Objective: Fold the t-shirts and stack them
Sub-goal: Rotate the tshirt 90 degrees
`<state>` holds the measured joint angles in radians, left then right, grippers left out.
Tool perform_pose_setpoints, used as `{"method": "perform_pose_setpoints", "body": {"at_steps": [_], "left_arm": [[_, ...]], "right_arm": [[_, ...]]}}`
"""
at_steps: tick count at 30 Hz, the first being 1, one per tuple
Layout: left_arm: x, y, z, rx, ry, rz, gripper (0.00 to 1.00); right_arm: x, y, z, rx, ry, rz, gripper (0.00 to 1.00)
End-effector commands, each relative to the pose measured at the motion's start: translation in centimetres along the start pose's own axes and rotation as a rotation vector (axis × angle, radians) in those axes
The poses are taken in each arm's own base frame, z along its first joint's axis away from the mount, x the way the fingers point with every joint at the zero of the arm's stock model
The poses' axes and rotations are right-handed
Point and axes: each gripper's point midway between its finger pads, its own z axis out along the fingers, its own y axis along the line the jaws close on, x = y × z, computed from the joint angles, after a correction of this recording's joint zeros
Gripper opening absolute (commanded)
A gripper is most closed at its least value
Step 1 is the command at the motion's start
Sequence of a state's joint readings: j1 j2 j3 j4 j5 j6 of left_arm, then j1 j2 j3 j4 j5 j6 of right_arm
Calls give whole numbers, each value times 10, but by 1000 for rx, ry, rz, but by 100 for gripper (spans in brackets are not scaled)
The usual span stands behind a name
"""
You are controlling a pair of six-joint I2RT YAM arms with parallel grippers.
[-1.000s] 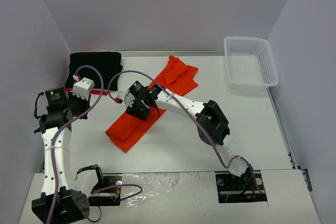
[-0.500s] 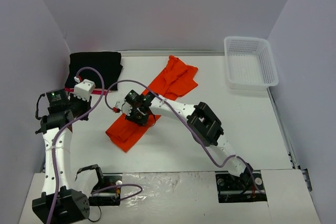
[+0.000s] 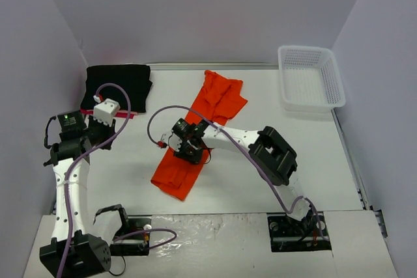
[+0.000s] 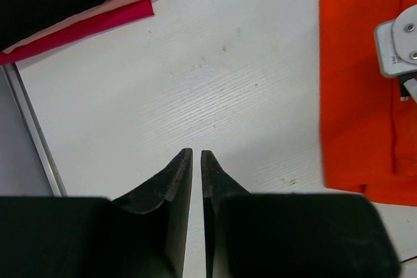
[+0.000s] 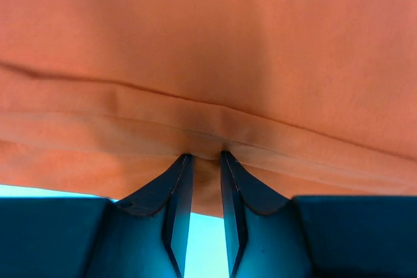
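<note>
On the white table (image 3: 313,161), the biggest piece of unfinished work is the orange shirt (image 3: 218,99). It lies slantwise across the middle as a long narrow strip, so it looks folded lengthwise but not yet folded short, and it is well apart from the other two.

At the far left corner the black shirt (image 3: 117,83) sits as a neat folded square on top of the pink-red shirt (image 4: 98,21), of which only a thin edge peeks out along the near side. I judge those two folded and stacked, roughly two thirds of the job.

The white basket (image 3: 306,49) stands at the far right (it seems to play no part here).

The right gripper (image 5: 203,155) is down on the near half of the orange strip, its jaws pinched on a hemmed fold of the cloth. The left gripper (image 4: 197,153) hovers over bare table between stack and strip, jaws together on nothing.

What is left, as I read it: fold the orange strip across and set it on the stack.
</note>
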<state>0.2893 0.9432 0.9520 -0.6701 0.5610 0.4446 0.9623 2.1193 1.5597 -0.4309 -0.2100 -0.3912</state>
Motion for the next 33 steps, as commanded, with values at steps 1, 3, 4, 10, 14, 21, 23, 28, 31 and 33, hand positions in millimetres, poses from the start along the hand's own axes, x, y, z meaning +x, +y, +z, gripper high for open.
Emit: {"method": "perform_pose_setpoints", "body": {"at_steps": [1,3,4,10,14,21,23,28,31,33], "left_arm": [[-21,-1,-8,20,-62,51,11],[-22,-3,-8,31,-65,51,12],[-22,-5,-8,44,-68,50,13],[-20,-19,-6,130,-71,79,14],[-20,-24,-3,158,-74,94,15],[-21,-29,2,174,-63,102,18],[-21,-29,3,174,-63,92,18],[-26,-21,4,128,-77,80,18],[-25,-16,6,105,-73,52,18],[-25,-14,6,97,-70,20,18]], "right_arm": [[73,4,-16,-21,218,47,21],[81,0,-24,-4,231,54,21],[89,-4,-32,6,247,66,21],[112,-23,-59,52,257,123,22],[122,-37,-68,77,251,175,24],[106,-56,-96,134,176,183,29],[92,-54,-116,139,129,173,31],[75,-31,-151,131,77,118,37],[78,-4,-155,77,79,82,41],[79,11,-155,21,57,69,43]]}}
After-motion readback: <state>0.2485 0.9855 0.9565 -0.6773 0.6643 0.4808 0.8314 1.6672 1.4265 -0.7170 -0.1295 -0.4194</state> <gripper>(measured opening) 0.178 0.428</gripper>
